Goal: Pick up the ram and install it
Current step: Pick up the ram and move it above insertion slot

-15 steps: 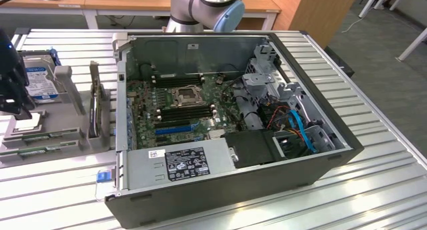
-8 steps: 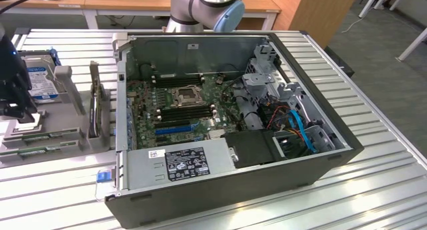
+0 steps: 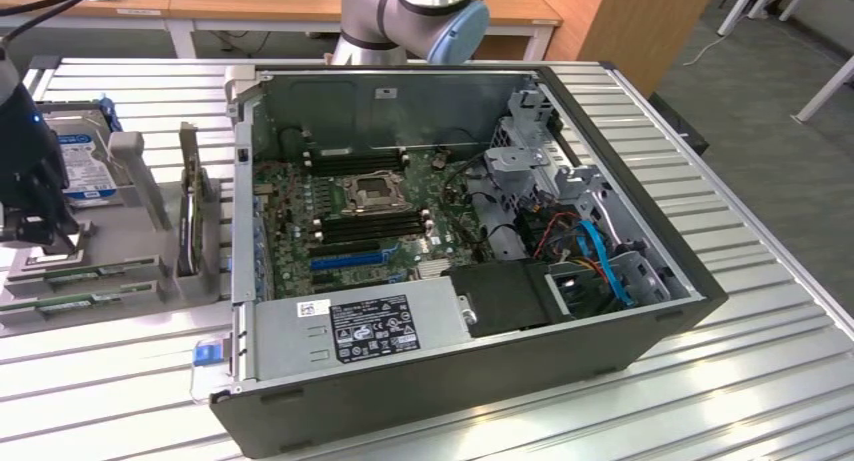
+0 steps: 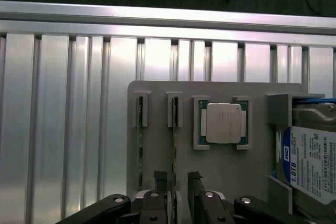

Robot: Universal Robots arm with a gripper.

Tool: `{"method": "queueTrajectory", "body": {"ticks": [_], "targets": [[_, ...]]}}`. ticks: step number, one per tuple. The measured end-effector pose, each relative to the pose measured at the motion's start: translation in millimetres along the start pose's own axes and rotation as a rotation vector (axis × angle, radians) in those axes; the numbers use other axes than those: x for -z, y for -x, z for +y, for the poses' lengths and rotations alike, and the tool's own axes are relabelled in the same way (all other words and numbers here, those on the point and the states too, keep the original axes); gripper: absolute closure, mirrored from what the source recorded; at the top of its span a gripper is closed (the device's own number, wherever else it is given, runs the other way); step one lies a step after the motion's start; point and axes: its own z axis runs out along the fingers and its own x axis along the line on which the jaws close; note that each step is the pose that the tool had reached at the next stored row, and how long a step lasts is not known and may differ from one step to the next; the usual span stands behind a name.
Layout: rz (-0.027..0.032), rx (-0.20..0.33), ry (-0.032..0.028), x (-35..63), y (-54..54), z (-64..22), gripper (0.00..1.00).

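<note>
— How does the arm stand?

— The arm, grey tubes with a blue cap, rises behind the open computer case. Its dark wrist end hangs straight down at the exterior view's left. It is over a grey tray that sits beside the case on the table.

— And the gripper?

— The gripper points down at the tray. Its fingers are black, blocky and spread, one on each side of the ram stick. A gap shows on both sides, so nothing is pinched.

— Where exactly is the ram stick?

— It stands on its long edge in a slot of the tray, between the fingers, with its far end tucked into a small raised grey bracket. From this angle it is a thin green strip. A second stick stands parallel just beside it in its own slot, outside the fingers.

— What else is in the tray?

— A square chip with a dull silver lid on a green board lies flat in a frame next to the sticks. Past it is a hard drive with a metal body and a white and blue label, held in grey brackets.

— Surfaces?

— The tray is matte grey. The table is ribbed metal, long shiny slats with dark grooves, bright with glare. The case is dark, its side off, with a green board and black slots inside.
</note>
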Motion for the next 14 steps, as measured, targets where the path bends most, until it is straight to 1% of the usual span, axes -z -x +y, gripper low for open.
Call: {"method": "queueTrajectory", "body": {"ticks": [14], "targets": [[-0.0003, 0.0, 0.0001, -15.8, -0.5, -0.6, 0.71]]}}
